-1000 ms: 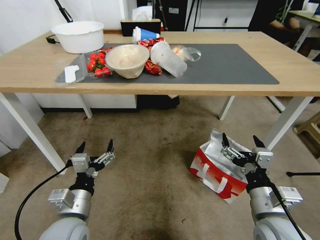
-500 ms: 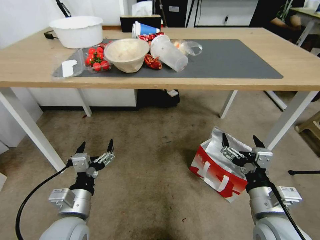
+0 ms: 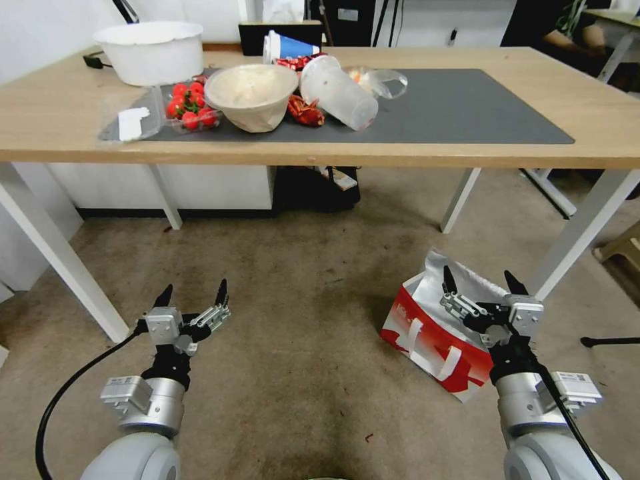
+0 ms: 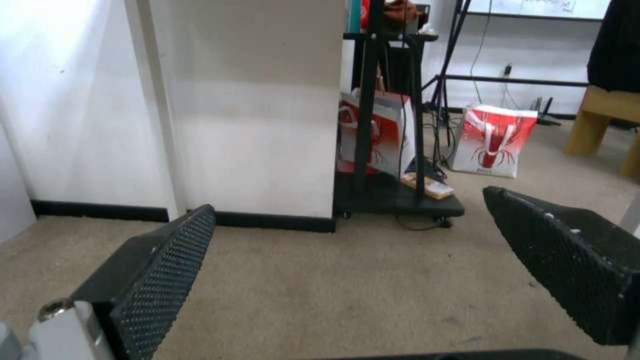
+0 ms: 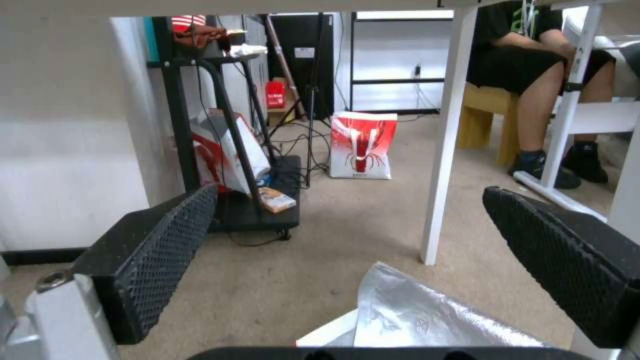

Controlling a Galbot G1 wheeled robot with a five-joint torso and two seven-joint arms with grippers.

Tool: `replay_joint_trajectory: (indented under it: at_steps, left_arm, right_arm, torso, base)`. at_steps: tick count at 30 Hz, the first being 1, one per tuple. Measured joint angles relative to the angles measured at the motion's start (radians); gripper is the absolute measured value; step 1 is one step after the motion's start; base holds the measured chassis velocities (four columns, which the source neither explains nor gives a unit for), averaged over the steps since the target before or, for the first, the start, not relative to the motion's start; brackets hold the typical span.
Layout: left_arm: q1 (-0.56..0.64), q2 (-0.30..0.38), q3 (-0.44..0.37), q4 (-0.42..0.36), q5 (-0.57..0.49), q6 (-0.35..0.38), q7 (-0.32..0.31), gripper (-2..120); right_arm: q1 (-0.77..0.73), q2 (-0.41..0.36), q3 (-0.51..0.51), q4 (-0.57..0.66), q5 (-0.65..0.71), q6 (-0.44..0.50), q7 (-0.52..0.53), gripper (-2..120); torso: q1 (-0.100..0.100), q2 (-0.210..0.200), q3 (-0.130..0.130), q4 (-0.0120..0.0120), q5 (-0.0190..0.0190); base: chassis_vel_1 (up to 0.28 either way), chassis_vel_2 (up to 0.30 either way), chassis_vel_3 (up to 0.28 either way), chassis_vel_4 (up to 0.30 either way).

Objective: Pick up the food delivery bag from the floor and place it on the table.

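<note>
The food delivery bag (image 3: pixel 433 333) sits on the floor (image 3: pixel 300 280) at the robot's right, tilted, its silver-lined mouth open toward the white leg (image 3: pixel 579 230) of the surface (image 3: pixel 467 157), which stands just beside it. The right end effector (image 3: pixel 479 283) hangs over the bag's open top with its fingers spread wide and nothing between them; from the right wrist view the foil lip (image 5: pixel 413 310) lies just under the spread fingers (image 5: pixel 167 240), with bare carpet beyond it up to the leg. The left end effector (image 3: pixel 193 293) is held over bare floor well apart from the bag, equally wide open and empty. Between the two arms the carpet is free, and the near edge of the surface runs across above it. On the dark mat (image 3: pixel 467 110) the clutter, a bowl (image 3: pixel 251 93), tomatoes (image 3: pixel 187 110) and a tipped cup (image 3: pixel 337 100), is crowded at the left end, while the right half of the mat is bare.

Compared with a second ago, the whole view has slid: the surface sits higher in the head view and more floor shows beneath it, so the camera has moved. The bag and both arms hold the same pose.
</note>
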Motion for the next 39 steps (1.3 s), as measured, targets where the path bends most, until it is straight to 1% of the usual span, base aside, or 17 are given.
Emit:
replay_joint_trajectory:
  at_steps: [1,3,9,11,12,15,16,19,27,39]
  left_arm:
    - [0.0,0.0,0.0,0.0,0.0,0.0,0.0,100]
    - [0.001,0.0,0.001,0.0,0.001,-0.002,0.0,100]
    - [0.001,0.001,0.001,0.0,0.002,-0.002,0.0,100]
    - [0.001,0.001,0.001,0.0,0.002,-0.002,0.001,100]
    - [0.001,0.001,0.001,0.0,0.002,-0.002,0.001,100]
    - [0.002,0.001,0.0,-0.001,0.002,-0.003,0.001,100]
    - [0.002,0.001,0.0,-0.001,0.002,-0.003,0.001,100]
    - [0.002,0.002,-0.001,-0.002,0.002,-0.003,0.001,100]
    - [0.002,0.002,-0.002,-0.003,0.002,-0.004,0.001,100]
    - [0.005,-0.001,-0.003,-0.004,0.002,-0.005,0.001,100]
  right_arm:
    - [0.0,0.0,0.0,0.0,0.0,0.0,0.0,100]
    - [0.0,-0.001,0.001,0.0,0.0,0.0,0.0,100]
    - [0.0,-0.001,0.001,-0.001,0.0,0.0,0.0,100]
    - [0.002,-0.002,0.002,-0.001,0.001,0.0,0.0,100]
    - [0.002,-0.002,0.002,-0.001,0.001,0.0,0.0,100]
    - [0.002,-0.003,0.002,-0.001,0.002,0.0,0.0,100]
    - [0.002,-0.003,0.002,-0.001,0.002,0.0,0.0,100]
    - [0.002,-0.003,0.001,0.0,0.002,0.0,0.0,100]
    - [0.001,-0.008,0.003,0.0,0.003,-0.001,0.0,100]
    - [0.002,-0.017,0.009,0.001,0.006,-0.002,-0.001,100]
  torso:
    - [0.0,0.0,0.0,0.0,0.0]
    - [-0.001,-0.012,-0.011,0.0,0.0001]
    - [-0.003,-0.028,-0.026,0.0,0.0]
    - [-0.005,-0.044,-0.039,0.0,0.0001]
    - [-0.005,-0.044,-0.039,0.0,0.0001]
    - [-0.005,-0.059,-0.054,-0.0001,0.0001]
    - [-0.005,-0.059,-0.054,-0.0001,0.0001]
    - [-0.006,-0.074,-0.066,0.0,0.0001]
    - [-0.009,-0.085,-0.066,0.0,0.0001]
    - [-0.009,-0.084,-0.066,0.0,0.0]
  base:
    - [0.0,0.0,0.0,0.0]
    - [0.0,0.0,0.0,0.0]
    - [0.0,0.0,0.0,0.0]
    - [0.0,0.0,0.0,0.0]
    - [0.0,0.0,0.0,0.0]
    - [0.0,0.0,0.0,0.0]
    - [0.0,0.0,0.0,0.0]
    - [0.0,0.0,0.0,0.0]
    - [0.0,0.0,0.0,0.0]
    - [0.0,0.0,0.0,0.0]
